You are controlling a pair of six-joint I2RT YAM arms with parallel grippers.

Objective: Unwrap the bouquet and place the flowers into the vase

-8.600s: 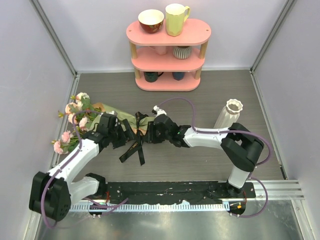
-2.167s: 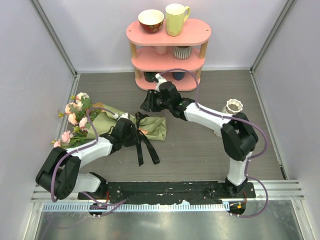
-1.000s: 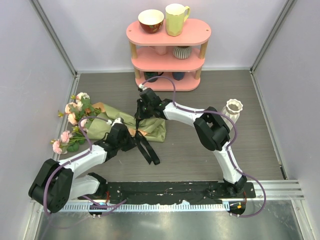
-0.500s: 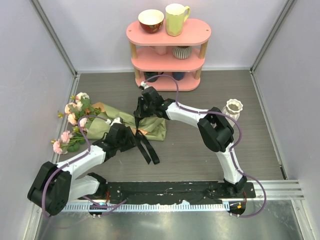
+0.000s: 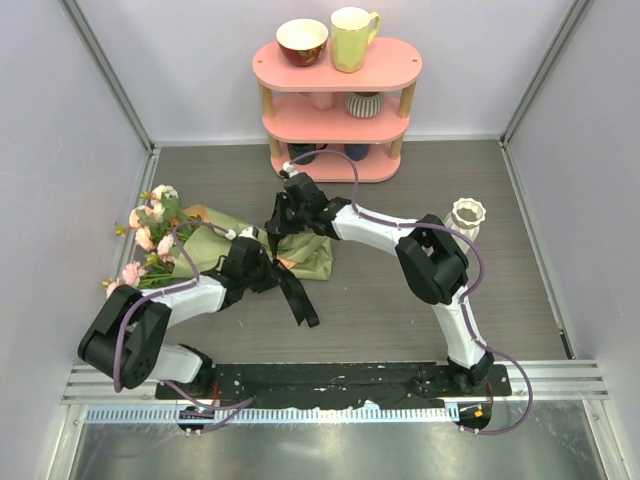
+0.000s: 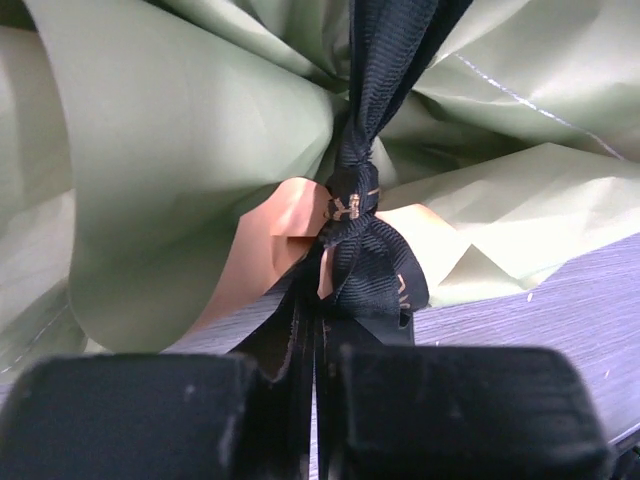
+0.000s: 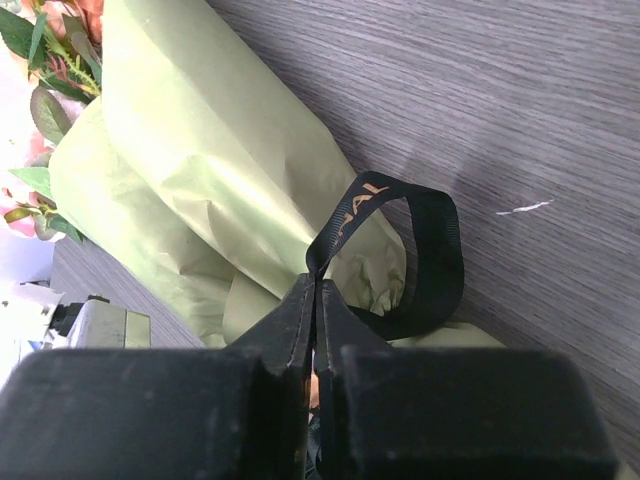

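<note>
Olive-green paper (image 5: 207, 246) wraps the bouquet (image 5: 312, 256), which lies on its side on the left half of the table (image 5: 420, 300), with its flowers (image 5: 150, 215) toward the left wall and a black ribbon (image 6: 358, 150) knotted around its middle. Fingers pressed together, the left gripper (image 6: 315, 352) pinches the ribbon just below the knot, while the right gripper (image 7: 314, 300) has its fingers closed on the base of a ribbon loop above the paper. White and ribbed, the vase (image 5: 467, 216) stands upright well apart on the right.
</note>
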